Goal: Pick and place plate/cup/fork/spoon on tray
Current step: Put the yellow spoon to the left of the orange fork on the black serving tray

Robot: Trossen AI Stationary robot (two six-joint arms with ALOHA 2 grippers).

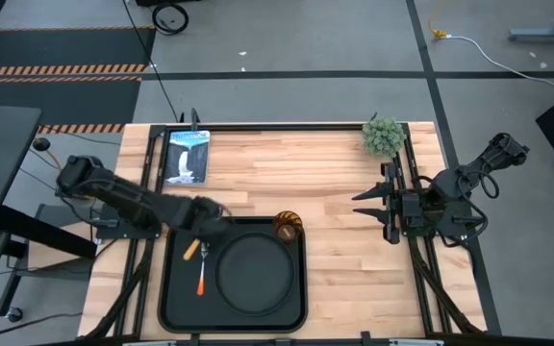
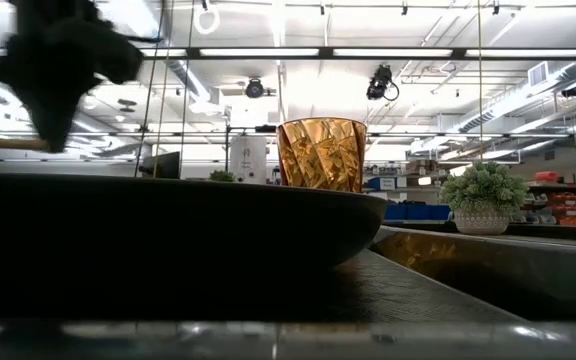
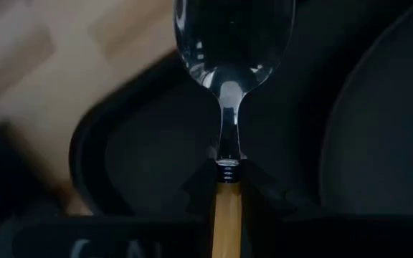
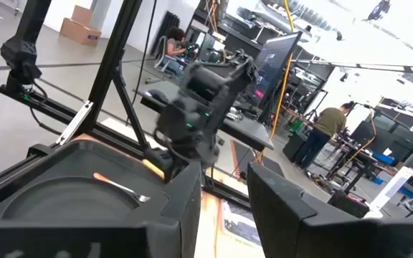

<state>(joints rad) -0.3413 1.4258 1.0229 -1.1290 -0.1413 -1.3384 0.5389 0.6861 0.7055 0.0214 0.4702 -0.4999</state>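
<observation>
Counted on the wooden bench (image 1: 344, 183): one large black rectangular tray (image 1: 176, 303), one round matte black plate (image 1: 254, 274), one translucent amber cup (image 1: 288, 227), one orange-handled fork (image 1: 201, 274), one wooden-handled metal spoon (image 3: 228, 86), one small potted plant (image 1: 383, 136).

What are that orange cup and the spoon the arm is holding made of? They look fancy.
The cup looks like translucent amber glass or hard plastic: light passes through its faceted, cut-crystal pattern. The pictures cannot settle which. The spoon, held in the left gripper over the tray, has a mirror-bright bowl and neck, apparently polished metal, and a pale tan matte handle that could be wood or bamboo.
</observation>
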